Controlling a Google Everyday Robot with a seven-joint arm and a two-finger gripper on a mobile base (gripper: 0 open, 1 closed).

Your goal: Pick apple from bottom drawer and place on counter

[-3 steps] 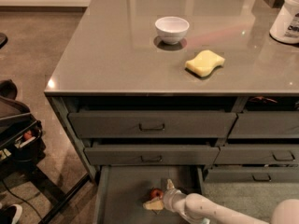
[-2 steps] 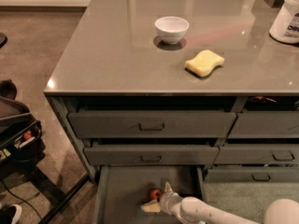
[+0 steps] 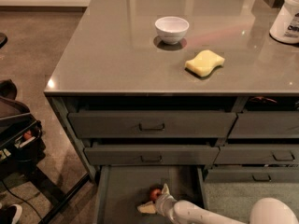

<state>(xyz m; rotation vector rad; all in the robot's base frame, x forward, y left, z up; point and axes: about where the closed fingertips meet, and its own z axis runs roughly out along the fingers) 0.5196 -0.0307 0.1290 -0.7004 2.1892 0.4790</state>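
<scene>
The small red apple [image 3: 154,193] lies on the grey floor of the open bottom drawer [image 3: 126,185], near the drawer's middle. My gripper [image 3: 153,199] reaches in from the lower right on a white arm. Its pale fingers stand on either side of the apple, one above right and one below left, spread wide and not yet closed on it. The glossy grey-brown counter [image 3: 117,50] tops the drawer cabinet above.
A white bowl [image 3: 171,29] and a yellow sponge [image 3: 204,62] sit on the counter. A white container [image 3: 286,18] stands at its far right edge. Two handle-fronted drawers [image 3: 152,125] stick out above the bottom drawer. A dark cart [image 3: 18,134] stands on the floor to the left.
My gripper has shifted a little to the left in the drawer, staying around the apple. Nothing on the counter has moved.
</scene>
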